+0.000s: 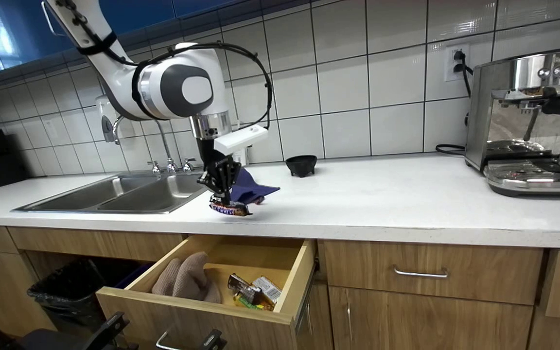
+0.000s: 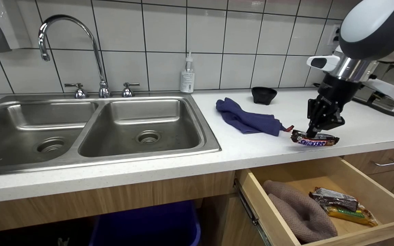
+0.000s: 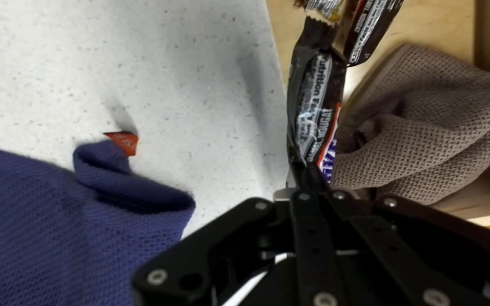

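Observation:
My gripper (image 2: 311,134) is shut on a Snickers bar (image 2: 322,140) in a dark wrapper. It hangs roughly level just above the white countertop (image 1: 382,204), close to its front edge. In the wrist view the bar (image 3: 315,102) sticks out past the fingertips, with its nutrition label showing; the end between the fingers is hidden. A purple cloth (image 3: 79,221) with a red tag lies on the counter beside the gripper. Below the counter a wooden drawer (image 1: 241,326) stands pulled out. Inside are a crumpled brown cloth (image 2: 299,212) and several wrapped bars (image 2: 335,198).
A steel double sink (image 2: 210,140) with a tall faucet (image 2: 104,90) is set into the counter. Behind stand a pump bottle (image 2: 187,82) and a small black bowl (image 1: 302,165). An espresso machine (image 1: 537,184) is at the far end. Bins, one blue (image 2: 149,222), sit under the counter.

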`<action>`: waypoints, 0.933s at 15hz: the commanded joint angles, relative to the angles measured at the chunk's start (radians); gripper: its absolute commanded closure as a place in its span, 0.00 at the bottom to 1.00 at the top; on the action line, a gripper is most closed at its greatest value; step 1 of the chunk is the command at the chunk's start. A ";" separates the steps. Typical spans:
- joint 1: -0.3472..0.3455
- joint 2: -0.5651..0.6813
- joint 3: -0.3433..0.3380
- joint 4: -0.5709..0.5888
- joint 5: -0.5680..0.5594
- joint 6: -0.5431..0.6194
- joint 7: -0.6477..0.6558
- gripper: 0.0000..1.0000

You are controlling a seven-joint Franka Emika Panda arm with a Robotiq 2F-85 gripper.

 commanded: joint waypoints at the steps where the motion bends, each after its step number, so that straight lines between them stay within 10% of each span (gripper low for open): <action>1: 0.022 -0.088 -0.035 -0.093 0.027 0.017 -0.073 1.00; 14: 0.054 -0.097 -0.136 -0.190 -0.070 0.003 -0.086 1.00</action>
